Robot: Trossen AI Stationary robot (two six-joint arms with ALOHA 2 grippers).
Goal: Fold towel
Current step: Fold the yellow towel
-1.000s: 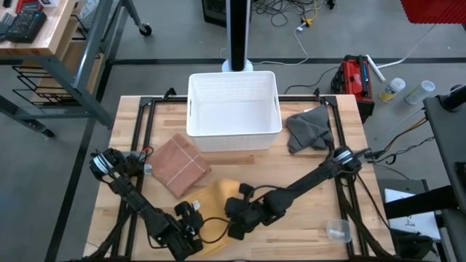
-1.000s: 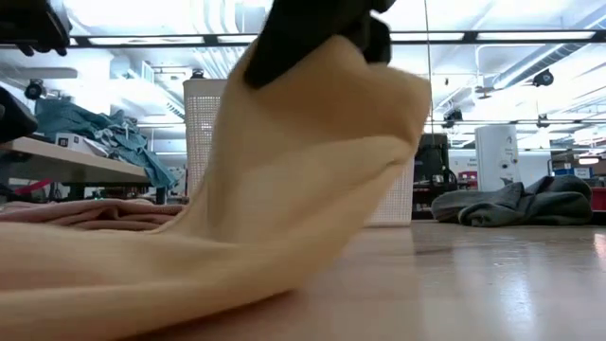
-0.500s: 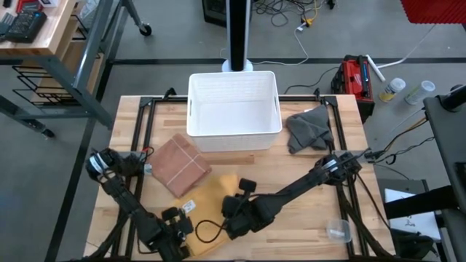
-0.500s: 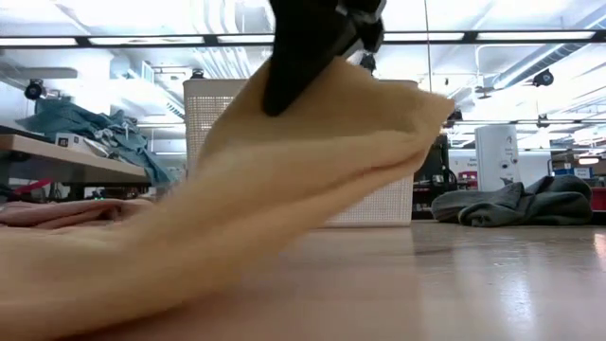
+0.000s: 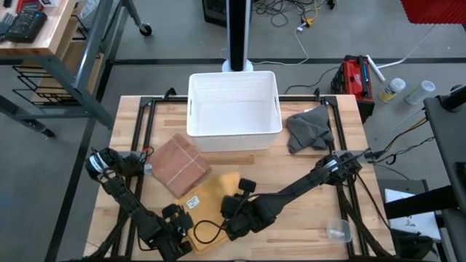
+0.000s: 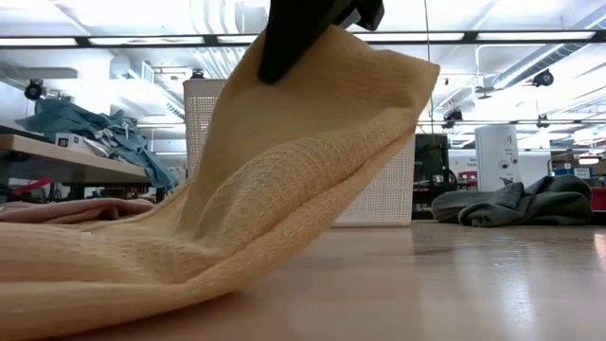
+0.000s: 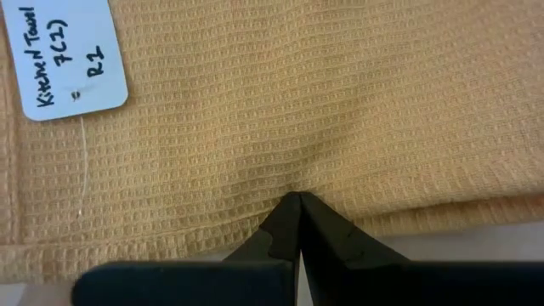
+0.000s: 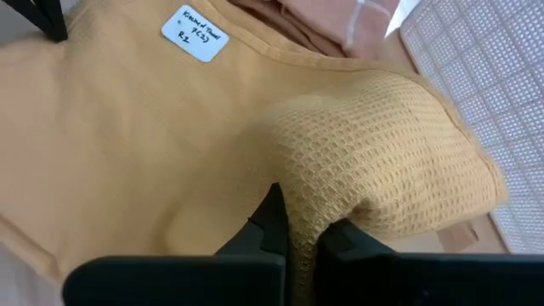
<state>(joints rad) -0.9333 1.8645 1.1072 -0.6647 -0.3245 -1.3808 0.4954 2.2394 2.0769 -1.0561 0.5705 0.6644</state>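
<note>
A yellow waffle-weave towel [image 5: 212, 195] lies at the table's near middle, with a white label [image 7: 68, 59] on it. My right gripper [image 8: 299, 228] is shut on a raised fold of it; in the low view the cloth [image 6: 284, 180] rises to that gripper [image 6: 312, 24]. My left gripper [image 7: 297, 201], at the towel's near left [image 5: 175, 234], is shut on the cloth near an edge. The towel's left part [image 6: 85, 265] rests on the table. My left gripper pinches the yellow towel just inside its edge [image 7: 299, 189] between its two fingertips; the cloth puckers at the tips. One layer or several, I cannot tell. My right gripper pinches a rounded fold of the towel [image 8: 340, 191] between its two fingers, from above. The fold is lifted off the table and the cloth slopes down from it to the table on the left [image 6: 189, 237].
A folded brown towel [image 5: 179, 164] lies beside the yellow one, toward the far left. A white basket [image 5: 234, 109] stands at the far middle, a crumpled grey towel [image 5: 309, 129] to its right. A clear cup [image 5: 337, 231] sits near the front right edge.
My left gripper has drawn toward the table's left with its edge of the towel. The towel, bunched a second ago, has spread out flatter, with a corner now reaching toward the basket and its label showing. The raised fold stays up in my right gripper.
</note>
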